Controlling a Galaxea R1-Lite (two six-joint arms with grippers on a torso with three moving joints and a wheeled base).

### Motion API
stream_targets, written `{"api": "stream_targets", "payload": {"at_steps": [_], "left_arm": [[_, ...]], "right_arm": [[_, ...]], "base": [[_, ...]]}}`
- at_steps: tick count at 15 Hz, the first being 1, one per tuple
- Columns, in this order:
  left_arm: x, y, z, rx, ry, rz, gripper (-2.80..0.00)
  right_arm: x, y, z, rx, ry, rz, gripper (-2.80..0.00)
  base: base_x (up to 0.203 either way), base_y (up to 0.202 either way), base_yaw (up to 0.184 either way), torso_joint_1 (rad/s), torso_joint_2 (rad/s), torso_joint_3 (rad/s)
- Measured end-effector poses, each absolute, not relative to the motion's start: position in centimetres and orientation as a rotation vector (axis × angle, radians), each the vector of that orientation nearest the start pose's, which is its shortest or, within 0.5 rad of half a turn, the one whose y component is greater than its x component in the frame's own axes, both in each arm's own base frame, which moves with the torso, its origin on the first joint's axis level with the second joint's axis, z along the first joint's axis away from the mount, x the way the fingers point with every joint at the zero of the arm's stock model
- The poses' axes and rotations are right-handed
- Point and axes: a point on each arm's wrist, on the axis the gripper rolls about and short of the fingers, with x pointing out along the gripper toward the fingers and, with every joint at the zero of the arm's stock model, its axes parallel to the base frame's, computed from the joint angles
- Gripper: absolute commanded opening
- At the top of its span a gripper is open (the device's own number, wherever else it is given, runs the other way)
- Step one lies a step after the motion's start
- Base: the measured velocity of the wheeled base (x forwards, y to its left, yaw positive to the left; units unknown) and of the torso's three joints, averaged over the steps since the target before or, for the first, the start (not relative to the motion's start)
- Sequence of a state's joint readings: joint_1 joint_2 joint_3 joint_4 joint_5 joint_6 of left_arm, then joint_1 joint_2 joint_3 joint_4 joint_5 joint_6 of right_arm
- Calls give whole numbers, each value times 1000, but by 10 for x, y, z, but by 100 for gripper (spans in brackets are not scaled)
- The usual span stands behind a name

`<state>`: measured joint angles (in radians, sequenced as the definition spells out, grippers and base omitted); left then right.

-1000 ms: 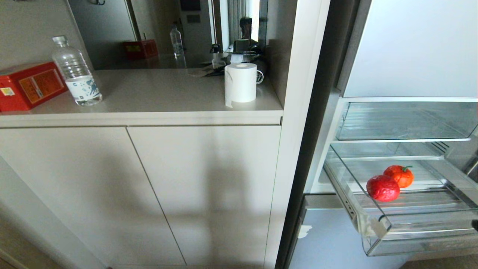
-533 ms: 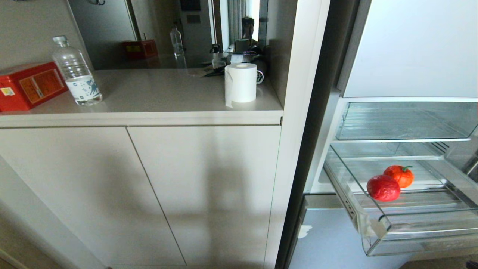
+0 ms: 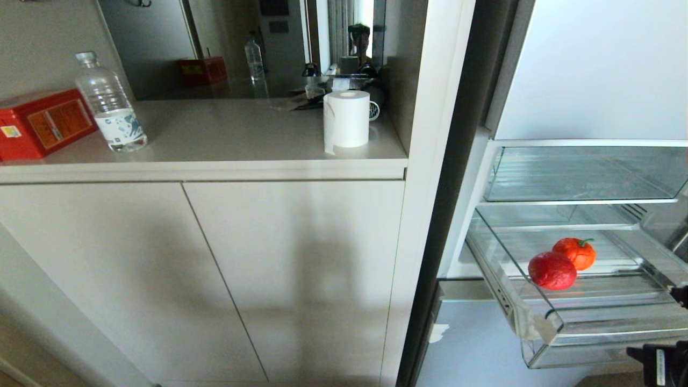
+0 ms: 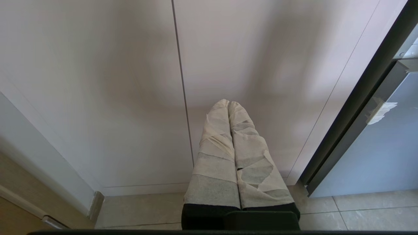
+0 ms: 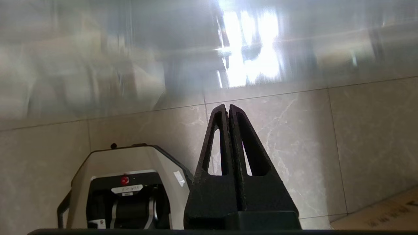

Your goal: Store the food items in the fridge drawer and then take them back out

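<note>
Two food items lie side by side in the pulled-out fridge drawer (image 3: 591,333): a red one (image 3: 552,271) in front and an orange one (image 3: 575,252) with a green stem behind it. Black parts of my right arm (image 3: 660,361) show at the lower right corner, below the drawer's front lip. In the right wrist view my right gripper (image 5: 227,106) is shut and empty, pointing at the tiled floor beside the robot's base (image 5: 130,182). The left gripper (image 4: 228,101), its fingers wrapped in pale tape, is shut and empty, low in front of a cabinet door.
Above the drawer sits a clear bin (image 3: 580,174). A counter (image 3: 226,140) to the left carries a red box (image 3: 40,123), a water bottle (image 3: 110,105) and a paper roll (image 3: 346,119). Cabinet doors (image 3: 290,269) stand below it.
Black parts of my right arm have come down into the lower right corner of the head view. The food items and the drawer have not moved.
</note>
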<state>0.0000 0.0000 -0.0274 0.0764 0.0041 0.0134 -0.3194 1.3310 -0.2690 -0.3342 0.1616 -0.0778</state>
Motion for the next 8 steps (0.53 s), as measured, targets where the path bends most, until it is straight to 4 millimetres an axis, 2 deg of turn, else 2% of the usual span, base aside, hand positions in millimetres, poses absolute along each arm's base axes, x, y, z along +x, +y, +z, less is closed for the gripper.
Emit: {"api": "stream_targets", "payload": {"at_steps": [4, 8], "left_arm": [[-25, 0, 75, 14, 49, 4, -280], [-25, 0, 75, 13, 49, 4, -280]], "right_arm": [[204, -61, 112, 107, 731, -109, -280], [258, -64, 108, 121, 727, -73, -280]], "base": [[0, 0, 0, 0, 0, 0], [0, 0, 0, 0, 0, 0]]}}
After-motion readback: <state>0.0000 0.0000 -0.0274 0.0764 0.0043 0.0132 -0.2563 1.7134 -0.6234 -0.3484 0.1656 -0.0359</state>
